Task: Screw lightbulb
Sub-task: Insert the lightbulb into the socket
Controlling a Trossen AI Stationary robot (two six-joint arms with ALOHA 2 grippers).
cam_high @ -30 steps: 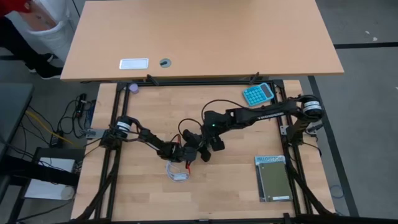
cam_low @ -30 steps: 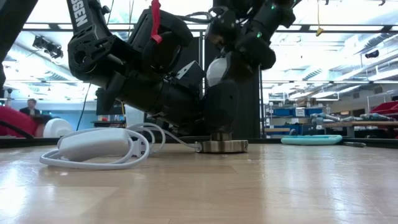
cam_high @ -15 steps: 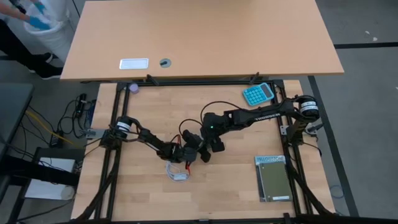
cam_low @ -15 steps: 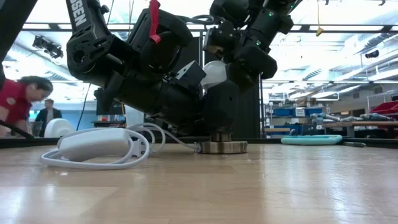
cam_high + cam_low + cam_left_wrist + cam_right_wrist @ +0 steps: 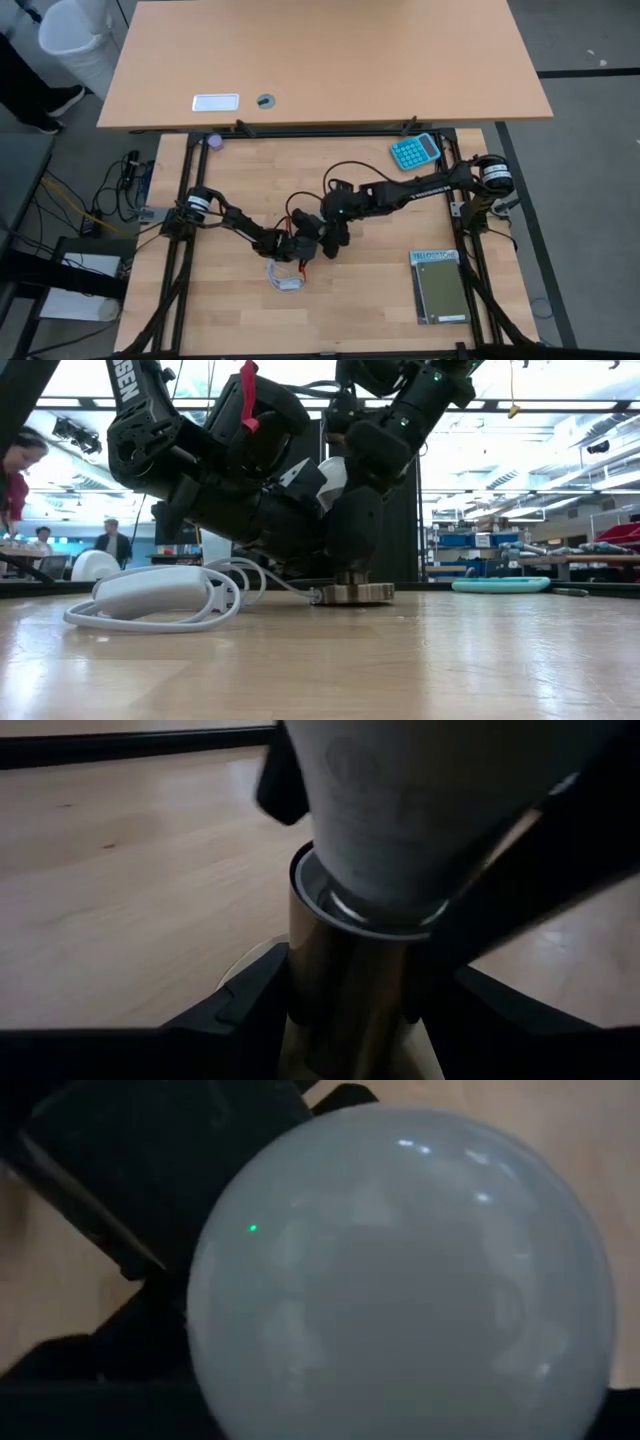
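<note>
**Me:** The lightbulb should be light, smooth and rather slippery, and I judge its white shell too fragile for a hard squeeze. I would take it round the widest part of the globe, never by the neck.

**Partner:** Where is it, and what are your grippers doing?

**Me:** It stands upright near the middle of the tabletop, its neck in the socket, just beside the coiled white cable. My right gripper is closed round the globe from above. My left gripper is pinching the socket's metal collar, holding it low.

**Partner:** And its looks?

**Me:** Glossy white, pear-shaped, narrowing to a neck with faint grey print and a silvery ring.
</note>
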